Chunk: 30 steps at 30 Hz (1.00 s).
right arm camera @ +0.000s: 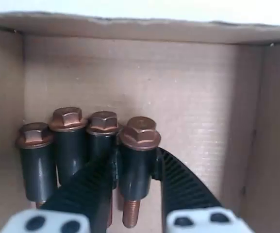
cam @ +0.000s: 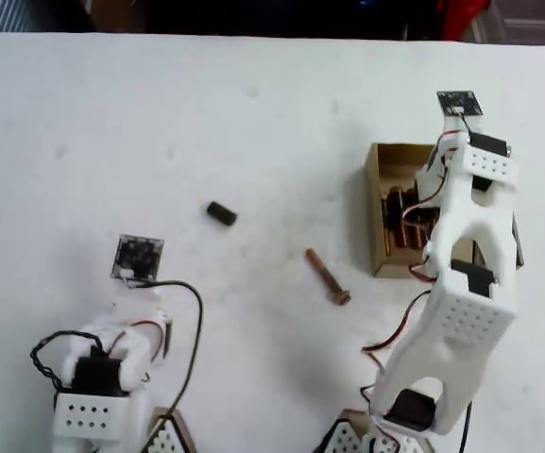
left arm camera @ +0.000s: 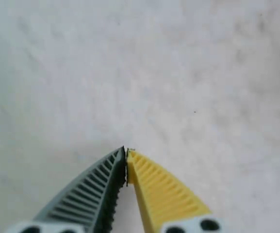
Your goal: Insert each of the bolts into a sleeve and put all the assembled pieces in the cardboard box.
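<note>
Cardboard box point(cam: 374, 203) sits on the white table point(cam: 206, 113) at the right; in the high view the right arm covers its right side. A loose bolt point(cam: 327, 276) lies on the table near the box, to its left; a loose black sleeve point(cam: 221, 214) lies farther left, apart from the bolt; the left gripper point(left arm camera: 126, 158) is pressed together over bare table. Inside the box, four assembled pieces point(right arm camera: 69, 145) lie side by side in a row: copper hex-head bolts in black sleeves; the right gripper point(right arm camera: 137, 162) pinches the end piece point(right arm camera: 140, 138) by its sleeve, with the threaded end showing beyond it.
</note>
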Tool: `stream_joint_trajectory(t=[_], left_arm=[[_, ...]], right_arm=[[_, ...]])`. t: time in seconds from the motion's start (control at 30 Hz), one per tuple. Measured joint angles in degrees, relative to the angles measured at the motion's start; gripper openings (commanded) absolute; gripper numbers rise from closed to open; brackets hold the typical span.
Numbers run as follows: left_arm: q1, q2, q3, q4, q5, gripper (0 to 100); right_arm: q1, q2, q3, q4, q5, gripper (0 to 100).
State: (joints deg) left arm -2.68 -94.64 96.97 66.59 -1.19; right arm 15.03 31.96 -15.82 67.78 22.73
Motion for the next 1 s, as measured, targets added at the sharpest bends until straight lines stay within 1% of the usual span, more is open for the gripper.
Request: stream_joint_trajectory(t=[0.07, 0.23, 0.3, 0.5, 0.67, 0.77, 1.0], left_arm=[[0.00, 0.00, 0.00, 0.00, 0.00, 3], [0.00, 0.00, 0.00, 0.00, 0.00, 3], [0.00, 0.00, 0.00, 0.00, 0.00, 3], [0.00, 0.00, 0.00, 0.00, 0.00, 3], [0.00, 0.00, 0.00, 0.00, 0.00, 3], [-0.97, 0.00, 0.00, -0.35, 0.00, 3], [-9.49, 0.00, 0.00, -0.35, 0.00, 3]], right_arm=[[0.00, 0.00, -0.09, 0.88, 0.00, 5.4], [-0.09, 0.00, -0.09, 1.32, 0.00, 21.0], [-0.09, -0.09, -0.35, 1.32, 0.00, 23.7], [-0.18, -0.70, -0.44, 1.41, 0.00, 23.7], [-2.29, -8.35, -0.44, 5.71, 0.00, 23.7], [-5.63, -13.45, -0.44, 8.35, 0.00, 23.7], [-18.11, -20.66, -0.44, 14.59, 0.00, 23.7]])
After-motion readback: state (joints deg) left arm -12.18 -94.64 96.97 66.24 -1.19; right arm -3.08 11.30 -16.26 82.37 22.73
